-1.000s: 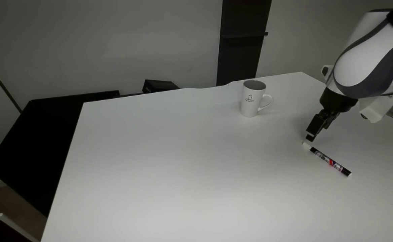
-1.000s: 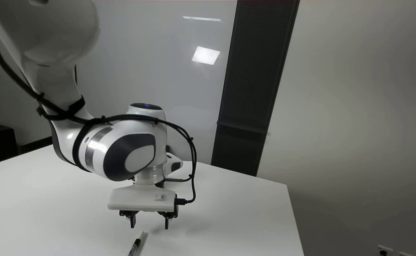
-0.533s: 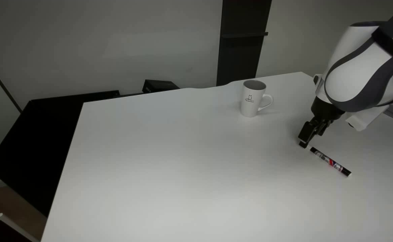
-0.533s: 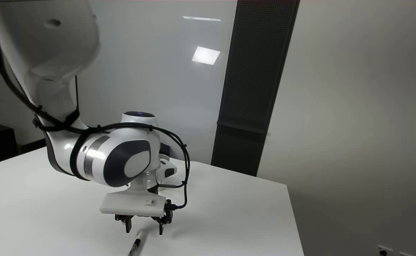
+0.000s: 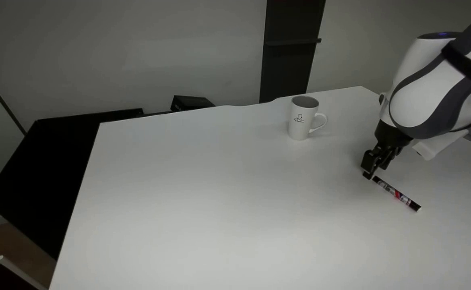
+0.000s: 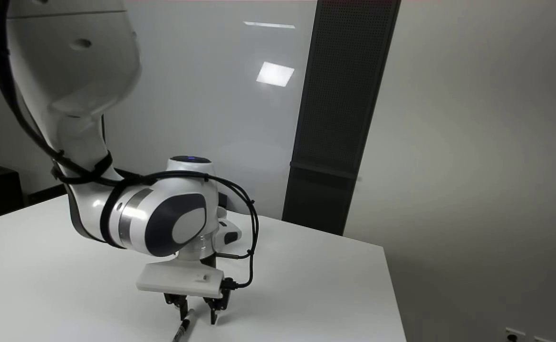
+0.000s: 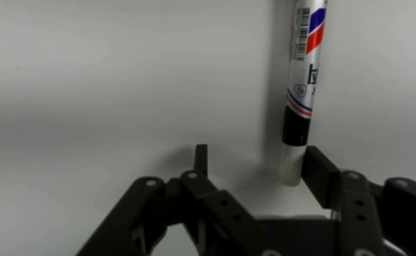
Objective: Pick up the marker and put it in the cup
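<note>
Arm [image 6: 133,216] bent low over table [image 6: 306,285], gripper [image 6: 198,319] pointing down, spread astride pale end of marker [image 7: 302,92]

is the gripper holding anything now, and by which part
Nothing is held: the gripper is open, with the white end of the marker lying between its fingers.

We can read no words: the marker [image 7: 304,76] bears a barcode [image 7: 302,33], a round emblem [image 7: 300,90] and partial lettering [image 7: 312,74], the cup [image 5: 305,125] a tiny dark print [image 5: 299,119].
</note>
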`<action>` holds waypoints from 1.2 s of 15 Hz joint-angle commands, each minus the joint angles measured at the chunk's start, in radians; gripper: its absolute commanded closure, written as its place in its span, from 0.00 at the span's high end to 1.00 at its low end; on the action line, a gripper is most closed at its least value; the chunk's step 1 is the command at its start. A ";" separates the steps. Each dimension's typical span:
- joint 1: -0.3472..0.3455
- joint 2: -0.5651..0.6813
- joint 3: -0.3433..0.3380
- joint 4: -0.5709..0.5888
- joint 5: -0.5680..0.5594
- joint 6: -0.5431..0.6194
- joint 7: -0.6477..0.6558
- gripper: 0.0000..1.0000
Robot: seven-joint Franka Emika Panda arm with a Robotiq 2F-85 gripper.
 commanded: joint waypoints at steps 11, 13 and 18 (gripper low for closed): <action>0.057 0.073 -0.170 0.139 -0.035 -0.203 0.282 0.07; 0.057 0.062 -0.186 0.173 -0.032 -0.250 0.331 0.07; 0.076 -0.002 -0.251 0.232 -0.068 -0.127 0.425 0.07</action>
